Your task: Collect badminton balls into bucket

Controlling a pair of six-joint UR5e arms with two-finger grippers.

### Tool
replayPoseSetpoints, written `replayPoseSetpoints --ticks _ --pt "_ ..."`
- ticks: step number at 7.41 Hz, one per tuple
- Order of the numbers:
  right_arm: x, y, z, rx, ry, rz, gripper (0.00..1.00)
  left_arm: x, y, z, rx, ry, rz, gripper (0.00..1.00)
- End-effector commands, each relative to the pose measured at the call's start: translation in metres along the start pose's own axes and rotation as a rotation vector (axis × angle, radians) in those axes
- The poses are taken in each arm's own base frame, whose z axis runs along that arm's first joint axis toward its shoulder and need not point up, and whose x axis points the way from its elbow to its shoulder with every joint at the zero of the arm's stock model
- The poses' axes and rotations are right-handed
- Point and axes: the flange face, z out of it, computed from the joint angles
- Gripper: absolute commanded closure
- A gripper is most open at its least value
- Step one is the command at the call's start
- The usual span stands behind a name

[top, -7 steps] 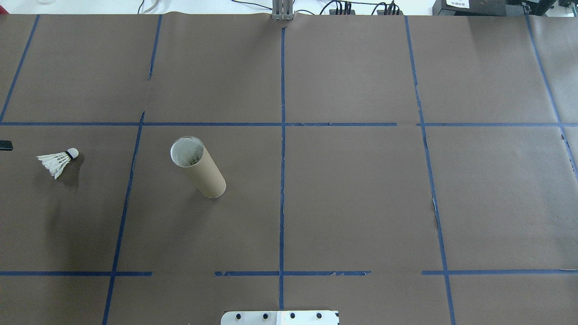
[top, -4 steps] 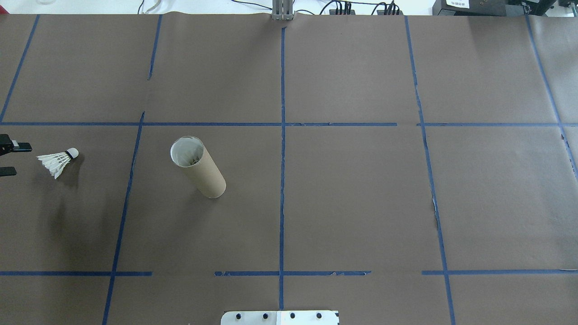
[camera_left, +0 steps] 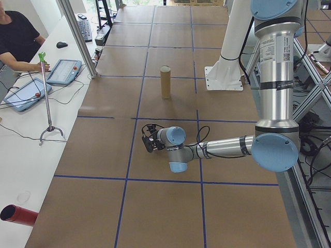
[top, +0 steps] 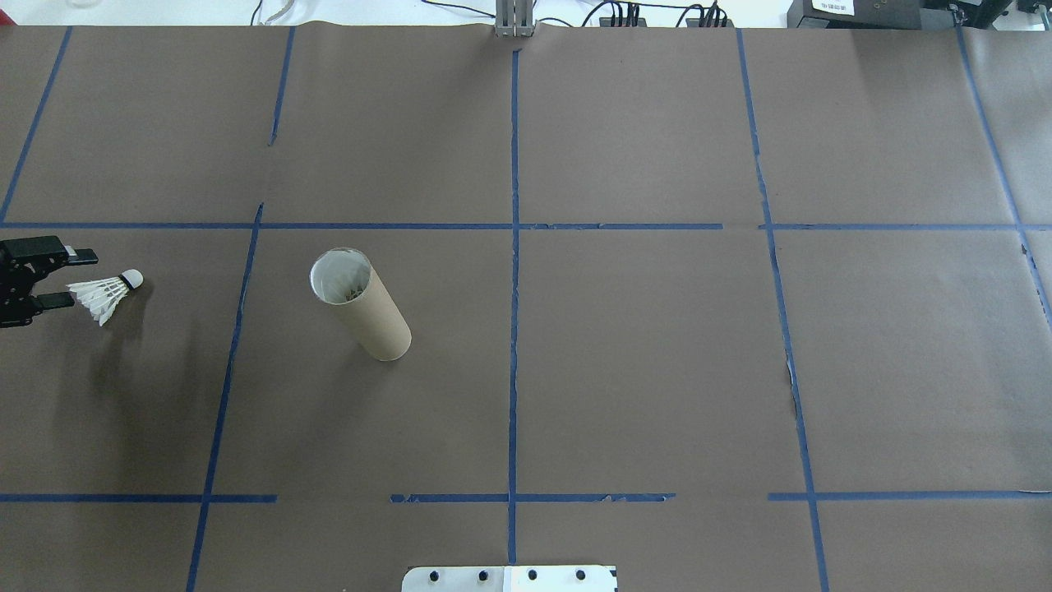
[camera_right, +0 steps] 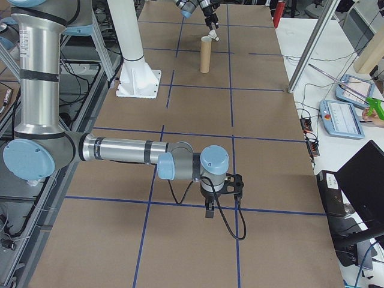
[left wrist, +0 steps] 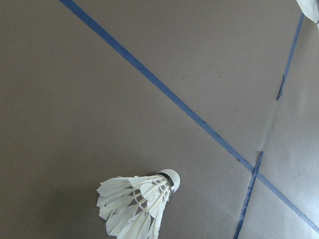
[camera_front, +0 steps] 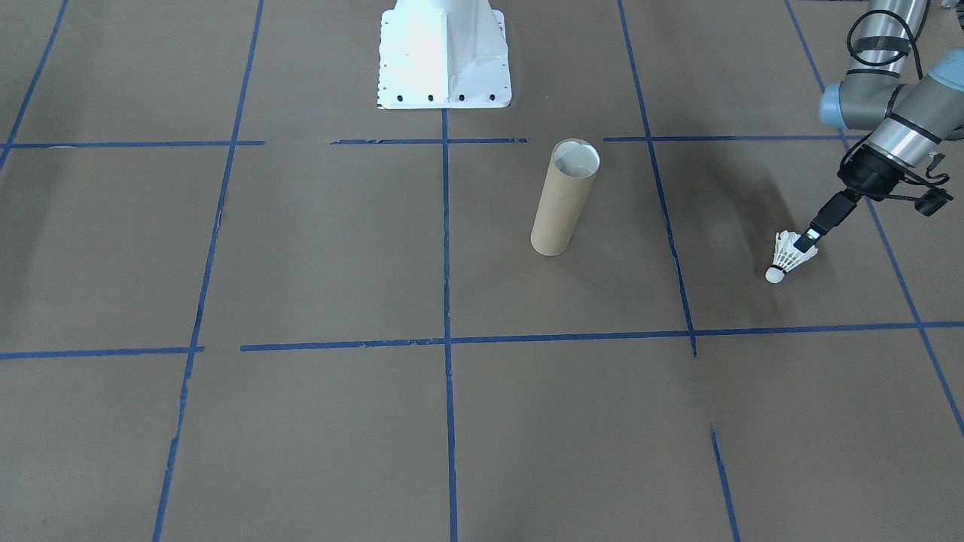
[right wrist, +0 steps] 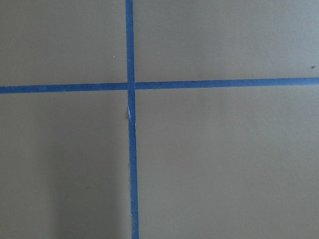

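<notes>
Feather shuttlecock (top: 105, 294) on its side, far left of counter (top: 625, 362) — left tool (top: 76, 279) spread at its skirt.
Smooth cardboard tube (top: 360, 305) upright nearby, white inside; matte brown paper, blue tape grid (top: 514, 271). Right tool's state: cannot tell.

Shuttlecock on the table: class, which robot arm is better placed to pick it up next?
Left. The left gripper is open at the shuttlecock skirt; the right gripper is far off.
</notes>
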Motion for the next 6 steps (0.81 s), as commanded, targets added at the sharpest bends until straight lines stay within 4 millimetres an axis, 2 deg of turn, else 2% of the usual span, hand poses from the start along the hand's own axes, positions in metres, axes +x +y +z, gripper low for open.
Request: replayPoseSetpoints --ticks 1,2,4,5,6 --pt "0.0000 0.0000 0.0000 0.000 0.000 0.000 0.00 0.0058 -0.0034 0.0144 0.000 0.002 0.003 0.09" --pt "0.0001 0.0000 0.0000 0.000 0.001 0.000 0.00 0.0031 -0.0040 0.0159 0.000 -0.004 0.003 0.16" --pt "0.0000 0.0000 0.0000 0.000 0.000 0.000 0.00 0.0004 -0.0030 0.0165 -0.004 -0.010 0.006 0.19" --pt "0.0000 0.0000 0.0000 0.000 0.000 0.000 0.00 0.0004 -0.0030 0.0165 -0.004 -0.010 0.008 0.28" --pt "0.0000 0.0000 0.0000 0.000 0.000 0.000 0.00 -0.0005 -0.0030 0.0161 -0.004 -0.012 0.009 0.43"
